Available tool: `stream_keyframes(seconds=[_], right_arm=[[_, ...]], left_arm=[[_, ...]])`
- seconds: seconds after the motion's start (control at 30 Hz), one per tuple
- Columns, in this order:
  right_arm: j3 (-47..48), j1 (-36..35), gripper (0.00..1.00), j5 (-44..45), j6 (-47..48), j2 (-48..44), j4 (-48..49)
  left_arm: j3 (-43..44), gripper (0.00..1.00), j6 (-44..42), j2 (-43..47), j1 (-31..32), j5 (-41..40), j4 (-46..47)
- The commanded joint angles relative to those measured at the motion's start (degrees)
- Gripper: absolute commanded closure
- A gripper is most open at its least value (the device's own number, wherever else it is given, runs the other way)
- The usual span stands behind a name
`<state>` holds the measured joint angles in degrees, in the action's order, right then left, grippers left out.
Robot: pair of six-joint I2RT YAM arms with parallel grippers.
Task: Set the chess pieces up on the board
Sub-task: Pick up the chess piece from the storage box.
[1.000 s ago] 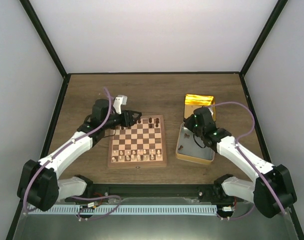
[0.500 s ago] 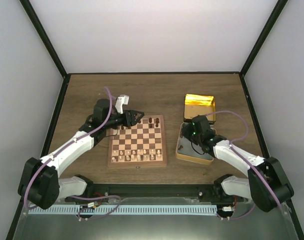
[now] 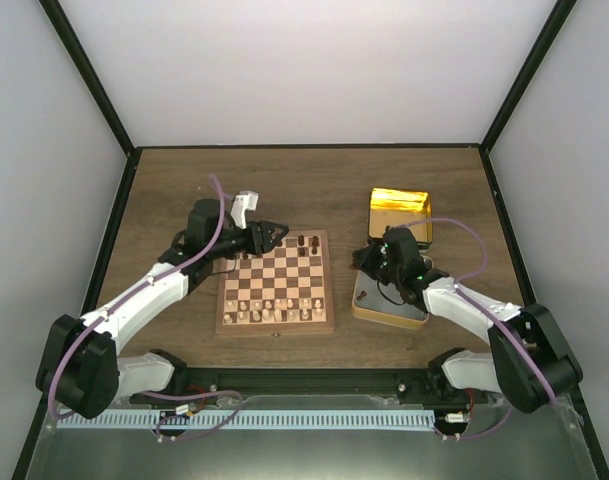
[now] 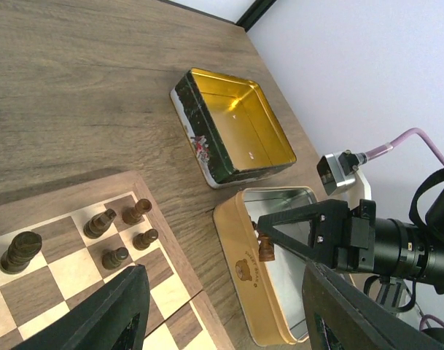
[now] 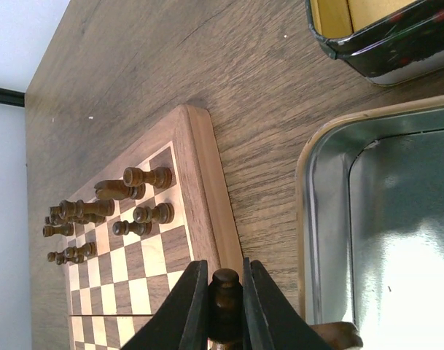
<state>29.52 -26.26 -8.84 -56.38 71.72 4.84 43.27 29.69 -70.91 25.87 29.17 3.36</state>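
One board and two tins, a deep gold tin and a shallow tray, lie on the bench. I judge the job partly done: pale men stand in the two near rows, while the dark chess pieces stand only in parts of the far rows, some middle squares bare. The left tool hangs spread and empty over the board's far edge. The right tool is clamped on one dark piece above the tray's left side, beside the board. Four dark pieces stand at the far right corner, and the left cluster is too crowded to count.
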Motion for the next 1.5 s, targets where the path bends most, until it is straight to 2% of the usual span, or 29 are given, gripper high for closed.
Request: stream_keyframes(seconds=[0.0,0.47,0.7,0.9,1.03,1.13,1.3,1.47], right_arm=[[0.2,0.4,0.94,1.4,0.1,0.4,-1.0],[1.2,0.4,0.94,-3.0,3.5,-5.7,3.7],[3.6,0.1,0.94,-10.0,5.3,-3.8,6.9],[9.7,-4.2,0.94,-12.2,8.3,-0.3,7.1],[14.7,-7.3,0.94,-14.1,10.0,2.9,8.0],[18.5,-9.3,0.94,-16.1,10.6,5.5,8.4],[23.1,-12.4,0.94,-18.6,10.8,8.5,10.0],[27.0,-15.2,0.95,-19.3,11.6,11.6,10.9]], left_arm=[[-0.6,0.41,-0.2,0.6,0.2,0.3,1.1],[-1.0,0.4,1.6,0.2,0.5,1.5,3.4],[-4.4,0.39,7.5,1.6,0.5,0.4,7.9],[-10.2,0.31,24.1,5.6,0.1,-1.2,16.8],[-13.4,0.13,31.9,9.6,-1.6,-3.0,18.6],[-15.6,0.04,39.1,10.3,-4.9,-0.7,21.3],[-25.6,0.0,61.1,8.5,-9.1,2.3,43.9],[-26.9,0.03,76.2,4.6,-9.7,4.0,54.7]])
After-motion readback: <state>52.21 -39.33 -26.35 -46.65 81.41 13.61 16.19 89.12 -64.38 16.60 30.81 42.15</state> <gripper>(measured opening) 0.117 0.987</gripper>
